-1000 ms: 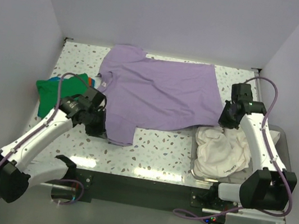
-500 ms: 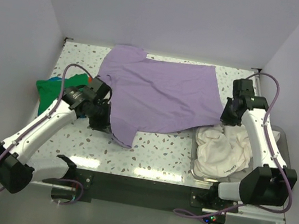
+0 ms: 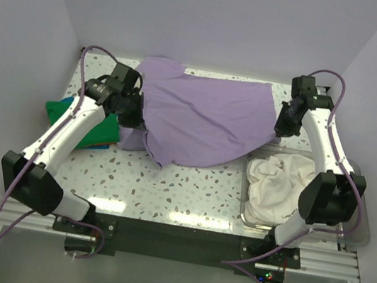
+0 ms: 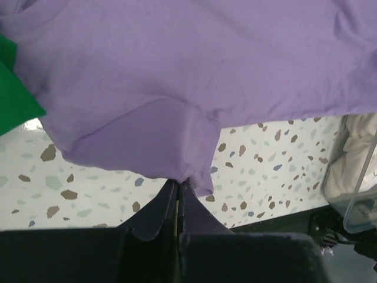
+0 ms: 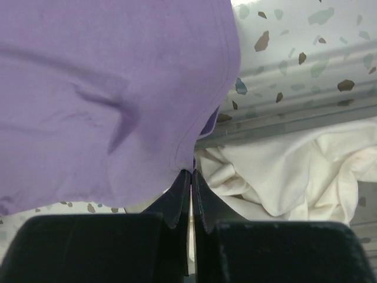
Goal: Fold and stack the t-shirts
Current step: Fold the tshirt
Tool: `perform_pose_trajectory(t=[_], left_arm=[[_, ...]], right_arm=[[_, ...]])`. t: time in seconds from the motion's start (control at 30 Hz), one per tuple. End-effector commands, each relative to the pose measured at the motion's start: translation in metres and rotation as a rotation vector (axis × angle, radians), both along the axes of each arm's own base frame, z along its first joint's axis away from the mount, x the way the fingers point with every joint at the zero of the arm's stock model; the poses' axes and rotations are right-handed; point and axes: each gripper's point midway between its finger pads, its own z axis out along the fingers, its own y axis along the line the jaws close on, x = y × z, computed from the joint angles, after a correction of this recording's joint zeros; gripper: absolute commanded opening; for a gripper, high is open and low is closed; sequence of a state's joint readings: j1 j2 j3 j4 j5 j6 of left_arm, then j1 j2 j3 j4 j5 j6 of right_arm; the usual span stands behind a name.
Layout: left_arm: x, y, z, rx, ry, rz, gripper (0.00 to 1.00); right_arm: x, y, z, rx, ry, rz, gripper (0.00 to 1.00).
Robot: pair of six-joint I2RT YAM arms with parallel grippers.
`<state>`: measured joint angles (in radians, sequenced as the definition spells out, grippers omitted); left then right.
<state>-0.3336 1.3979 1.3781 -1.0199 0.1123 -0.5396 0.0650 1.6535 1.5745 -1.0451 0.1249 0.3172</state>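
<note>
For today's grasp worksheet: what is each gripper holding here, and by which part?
Both grip the lavender t-shirt: the left gripper pinches the edge of its near sleeve, the right gripper a corner of its bottom hem.

Both arms reach far forward, each pincer clamped tight on cloth.

The left arm rises from its base and slants forward and to the right, its wrist bent so the left pincer points down and inward. In the left wrist view its two dark fingers are pressed together, nipping a hem of the lavender t-shirt. The right arm stretches nearly straight towards the far side, its wrist turned left and down. The right pincer is likewise closed, its tips meeting on an edge of the same shirt.
</note>
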Motion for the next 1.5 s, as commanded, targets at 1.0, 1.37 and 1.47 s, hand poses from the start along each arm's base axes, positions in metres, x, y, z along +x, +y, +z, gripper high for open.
perform_pose_trajectory(t=[1.0, 1.37, 1.47], left_arm=[[0.204, 0.022, 0.018, 0.051, -0.25, -0.104, 0.0], [0.247, 0.019, 0.012, 0.011, -0.292, -0.084, 0.0], [0.251, 0.031, 0.017, 0.017, -0.304, -0.054, 0.0]], right_arm=[[0.13, -0.022, -0.049, -0.057, 0.031, 0.006, 0.0], [0.143, -0.028, -0.069, -0.081, 0.05, -0.01, 0.0], [0.146, -0.03, -0.068, -0.087, 0.045, -0.014, 0.0]])
